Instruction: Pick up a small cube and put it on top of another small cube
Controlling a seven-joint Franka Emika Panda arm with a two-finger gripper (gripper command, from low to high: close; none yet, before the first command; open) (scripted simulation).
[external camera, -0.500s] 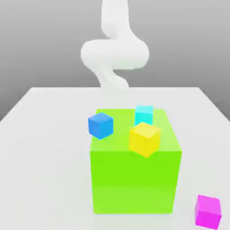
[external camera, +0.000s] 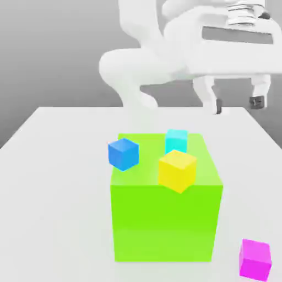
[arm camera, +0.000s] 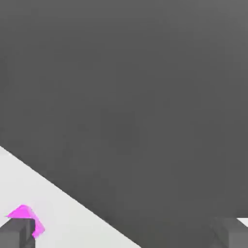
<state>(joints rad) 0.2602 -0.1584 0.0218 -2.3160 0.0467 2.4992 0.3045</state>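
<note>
Green block [external camera: 162, 220], 4 small cubes, jaws [external camera: 237, 104] open

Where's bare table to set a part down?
Bare: the table on the exterior view's left of the green block, and the strip between block and magenta cube. Crowded: block top, with blue, cyan and yellow cubes.

Bright, even light (tabletop nearly washed out [external camera: 60, 193]).

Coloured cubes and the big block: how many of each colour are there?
Blue cube: 1
Cyan cube: 1
Yellow cube: 1
Magenta cube: 1
Big lime-green block: 1
Total: 5
</note>
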